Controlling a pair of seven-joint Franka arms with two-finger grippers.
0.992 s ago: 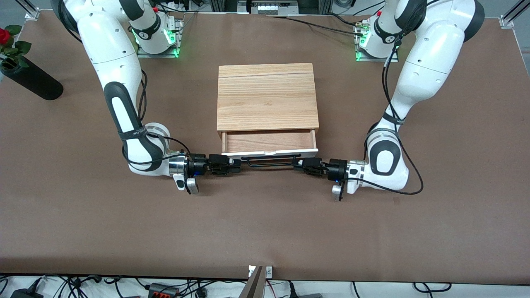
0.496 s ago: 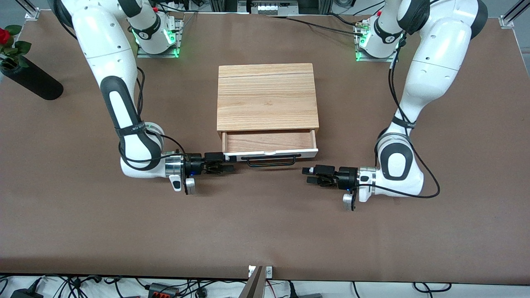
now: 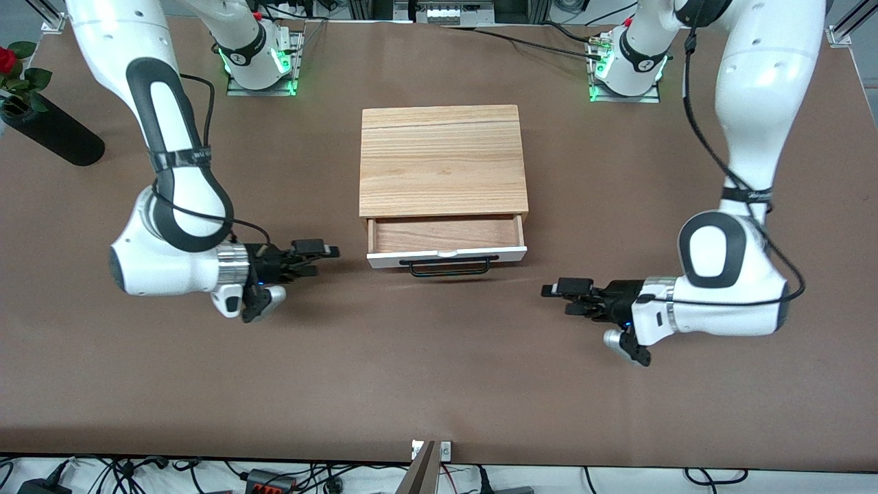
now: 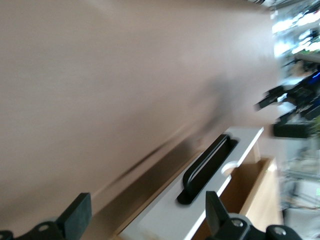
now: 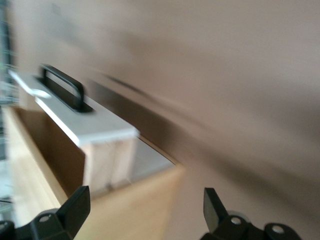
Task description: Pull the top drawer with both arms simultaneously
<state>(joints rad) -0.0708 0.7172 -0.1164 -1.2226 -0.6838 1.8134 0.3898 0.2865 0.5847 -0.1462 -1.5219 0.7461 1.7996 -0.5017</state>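
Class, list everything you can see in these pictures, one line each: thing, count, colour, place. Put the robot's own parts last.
Table: one, brown, under everything.
Cabinet: one, light wood-grain top, mid-table between the arm bases.
Top drawer: one, white front, black bar handle, pulled partly open toward the front camera.
Vase: one, black, holding a red rose, at the right arm's end of the table.
Left gripper: one, black, open, over bare table beside the drawer.
Right gripper: one, black, open, over bare table beside the drawer.
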